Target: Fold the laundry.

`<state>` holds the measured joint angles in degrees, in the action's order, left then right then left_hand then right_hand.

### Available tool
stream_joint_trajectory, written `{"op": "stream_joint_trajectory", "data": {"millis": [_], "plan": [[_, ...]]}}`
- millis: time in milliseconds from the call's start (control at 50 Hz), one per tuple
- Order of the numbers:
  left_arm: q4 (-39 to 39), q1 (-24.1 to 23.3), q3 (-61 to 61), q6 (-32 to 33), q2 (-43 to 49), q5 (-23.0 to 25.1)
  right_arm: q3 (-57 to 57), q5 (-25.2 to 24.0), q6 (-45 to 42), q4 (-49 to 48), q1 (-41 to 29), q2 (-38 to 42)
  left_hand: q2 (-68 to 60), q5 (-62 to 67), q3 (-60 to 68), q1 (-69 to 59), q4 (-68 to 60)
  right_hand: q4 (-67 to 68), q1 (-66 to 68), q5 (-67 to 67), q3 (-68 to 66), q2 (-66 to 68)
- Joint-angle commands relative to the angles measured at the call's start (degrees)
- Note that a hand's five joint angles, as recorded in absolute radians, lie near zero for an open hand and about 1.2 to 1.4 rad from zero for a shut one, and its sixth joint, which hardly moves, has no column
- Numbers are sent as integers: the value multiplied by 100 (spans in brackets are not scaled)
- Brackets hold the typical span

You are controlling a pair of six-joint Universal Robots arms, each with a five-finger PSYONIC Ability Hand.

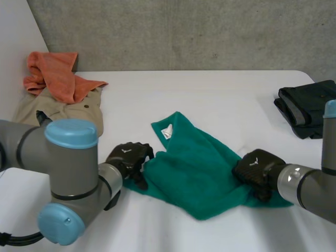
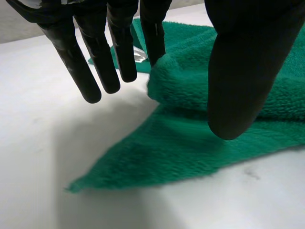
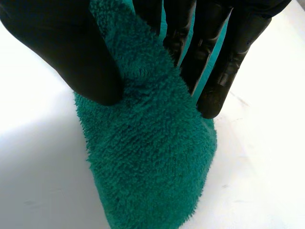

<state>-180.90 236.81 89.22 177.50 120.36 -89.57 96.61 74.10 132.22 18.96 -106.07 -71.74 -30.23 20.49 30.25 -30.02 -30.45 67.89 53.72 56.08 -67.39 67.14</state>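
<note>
While the green towel [image 1: 194, 173] lies spread and rumpled in the middle of the white table [image 1: 210, 100], each hand grips one side of it. The left hand [image 1: 128, 159] is at the towel's left edge; its wrist view shows a thick raised fold of the cloth [image 2: 190, 86] pinched between the thumb [image 2: 243, 71] and the nearest finger, with the other fingers [image 2: 95, 62] hanging straight over bare table beside the fold, and a lower layer running out flat to a pointed corner below. The right hand [image 1: 255, 169] is at the towel's right corner, and its wrist view shows thumb [image 3: 62, 52] and fingers [image 3: 214, 71] closed on the cloth [image 3: 152, 162], which drops from the pinch to the tabletop. A small white label [image 1: 167, 133] shows near the towel's far corner. At the table's far left an orange cloth [image 1: 58, 76] rests on a beige garment [image 1: 68, 110], well apart from the towel. A dark folded garment [image 1: 307, 107] sits at the far right.
</note>
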Motion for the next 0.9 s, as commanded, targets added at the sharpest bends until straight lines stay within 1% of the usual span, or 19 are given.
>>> {"op": "stream_joint_trajectory", "data": {"millis": [20,80,120,160,180,200,240,260,300,320,340,440,540,620,640,700,740,840,900], "plan": [[29,-285,-283,-180,303,-8,551,-193,15,747,8,-639,-739,713,736,-760,-717,1211,2628,1392,-1261,1286],[38,-328,-327,-259,348,0,596,-422,93,1003,8,-780,-1513,1487,1511,-1534,-1491,1211,2628,1392,-1261,1286],[38,-364,-336,-312,348,9,622,-737,269,1249,-1,-894,-1631,1605,1629,-1653,-1609,1211,2628,1392,-1261,1286],[20,-390,-344,-391,356,18,622,-975,392,1442,-1,-930,-2386,2360,2383,-2407,-2364,1211,2628,1392,-1261,1286],[20,-390,-353,-409,356,18,605,-1228,419,1661,-1,-930,-2638,2613,2636,-2660,-2616,1211,2628,1392,-1261,1286],[20,-381,-362,-418,356,18,579,-1344,428,1759,-1,-930,-2891,2865,2888,-2912,-2869,1133,2550,1314,-1183,1208],[20,-381,-415,-427,356,18,517,-1564,419,1952,-1,-930,-3781,3756,3779,-3803,-3759,-5,1412,176,-45,70],[20,-373,-432,-435,356,18,447,-1756,410,2127,-1,-939,-4168,4142,4165,-4189,-4146,-1776,-360,-1595,1727,-1701],[20,-355,-450,-435,339,9,307,-1907,393,2251,8,-930,-4973,4947,4970,-4994,-4951,-4187,-2771,-4006,4137,-4112],[20,-355,-459,-435,321,9,210,-1934,401,2287,8,-921,-4977,4951,4975,-4998,-4955,-5382,-3965,-5201,5332,-5307],[20,-355,-459,-427,295,18,18,-1986,401,2322,51,-930,-4977,4951,4975,-4998,-4955,-5789,-4372,-5608,5739,-5714],[20,-355,-467,-339,225,-17,-748,-1925,410,2278,447,-930,-4977,4951,4975,-4998,-4955,-5789,-4372,-5608,5739,-5714],[38,-329,-485,-312,-284,-17,-1486,-1767,410,2243,517,-676,-4977,4951,4975,-4998,-4955,-5789,-4372,-5608,5739,-5714],[46,-311,-494,-260,-706,0,-2189,-1425,428,1989,456,-35,-4977,4951,4975,-4998,-4955,-5789,-4372,-5608,5739,-5714],[46,-311,-485,-225,-785,9,-2477,-1250,437,1806,386,201,-4977,4951,4975,-4998,-4955,-5789,-4372,-5608,5739,-5714],[46,-320,-467,82,-1146,18,-2813,-994,428,1497,210,563,-4977,4951,4975,-4998,-4955,-5789,-4372,-5608,5739,-5714],[55,-320,-467,380,-1347,18,-3103,-827,410,1041,26,993,-4977,4951,4975,-4998,-4955,-5789,-4372,-5608,5739,-5714],[29,-355,-459,996,-1638,36,-3552,-888,419,57,-212,1767,-4977,4951,4975,-4998,-4955,-5789,-4372,-5608,5739,-5714],[20,-407,-494,1312,-1744,36,-3842,-1177,419,-445,-317,2224,-4977,4951,4975,-4998,-4955,-5789,-4372,-5608,5739,-5714]]}}
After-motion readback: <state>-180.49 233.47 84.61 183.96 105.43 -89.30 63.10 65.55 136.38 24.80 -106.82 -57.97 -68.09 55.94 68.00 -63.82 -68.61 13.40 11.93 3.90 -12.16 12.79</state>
